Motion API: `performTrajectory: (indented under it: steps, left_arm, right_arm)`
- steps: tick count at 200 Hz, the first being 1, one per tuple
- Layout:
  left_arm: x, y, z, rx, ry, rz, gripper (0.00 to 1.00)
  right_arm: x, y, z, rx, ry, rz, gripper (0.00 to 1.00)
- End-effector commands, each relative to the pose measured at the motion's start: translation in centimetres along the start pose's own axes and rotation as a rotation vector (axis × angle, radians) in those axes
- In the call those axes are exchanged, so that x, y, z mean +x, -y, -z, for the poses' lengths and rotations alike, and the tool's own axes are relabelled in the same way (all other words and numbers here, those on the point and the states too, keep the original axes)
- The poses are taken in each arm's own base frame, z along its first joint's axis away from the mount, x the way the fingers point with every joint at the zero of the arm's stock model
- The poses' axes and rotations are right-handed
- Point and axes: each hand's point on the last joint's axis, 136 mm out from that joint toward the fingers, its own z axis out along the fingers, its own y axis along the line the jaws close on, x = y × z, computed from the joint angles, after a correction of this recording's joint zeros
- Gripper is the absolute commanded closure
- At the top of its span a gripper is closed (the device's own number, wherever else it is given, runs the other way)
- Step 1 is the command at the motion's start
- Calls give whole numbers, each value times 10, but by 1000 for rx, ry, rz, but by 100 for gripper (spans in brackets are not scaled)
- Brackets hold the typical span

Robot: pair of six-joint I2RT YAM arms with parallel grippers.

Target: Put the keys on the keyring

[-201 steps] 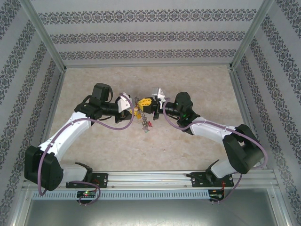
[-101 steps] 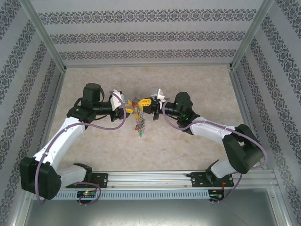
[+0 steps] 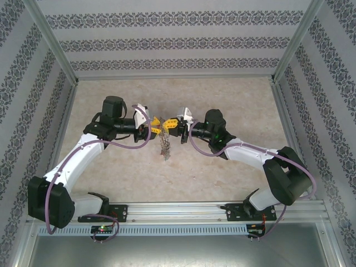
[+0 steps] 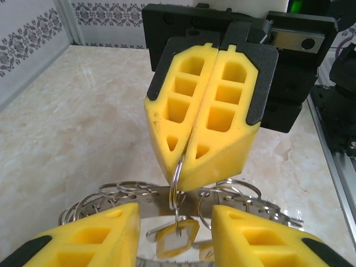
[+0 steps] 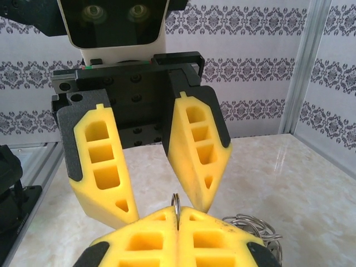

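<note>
Keyring (image 4: 156,200) sits between the fingers of your left claw (image 4: 175,210) (spread apart); just above it, your right claw (image 4: 186,186) is clamped on a thin split ring (image 4: 174,177), yellow tag (image 4: 167,240) dangling below.

Yellow hollow-celled fingers (image 4: 217,111) of the right gripper (image 4: 191,177): moulded plastic, matt, faintly scuffed, on black matt plastic backing. Fingers (image 5: 103,167) of the left gripper (image 5: 164,207): same yellow matt plastic, black backing. Thin silvery wire split ring (image 4: 174,181): polished metal, glossy. Large flat grey metal keyring (image 4: 158,204): smooth, dull sheen. Small yellow rectangular tag (image 4: 177,238): smooth plastic. Beige marbled table (image 4: 83,128): smooth, low gloss.
</note>
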Motion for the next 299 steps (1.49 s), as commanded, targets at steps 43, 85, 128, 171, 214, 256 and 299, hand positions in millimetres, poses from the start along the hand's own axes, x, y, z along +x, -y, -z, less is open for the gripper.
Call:
performTrajectory:
  steps: [43, 85, 128, 171, 214, 256, 299]
  left_arm:
    - [-15, -3, -9, 28, 42, -38, 95]
    - [1, -5, -3, -17, -72, -71, 100]
    - [24, 4, -3, -11, -239, -172, 100]
    - [34, 10, -10, 11, -295, -232, 100]
    - [37, 21, -17, 80, -298, -243, 100]
    - [34, 25, -18, 97, -293, -253, 100]
    - [29, 26, -17, 101, -288, -264, 100]
  right_arm:
    - [-25, -5, -10, -25, 44, 114, 100]
    - [22, -21, 3, -95, -206, 197, 98]
    - [62, -30, 25, -121, -405, 252, 82]
    - [55, -27, 20, -119, -387, 256, 72]
    - [44, -21, 13, -100, -344, 272, 67]
    - [40, -27, 3, -142, -315, 272, 66]
    - [43, -21, -6, -99, -293, 220, 71]
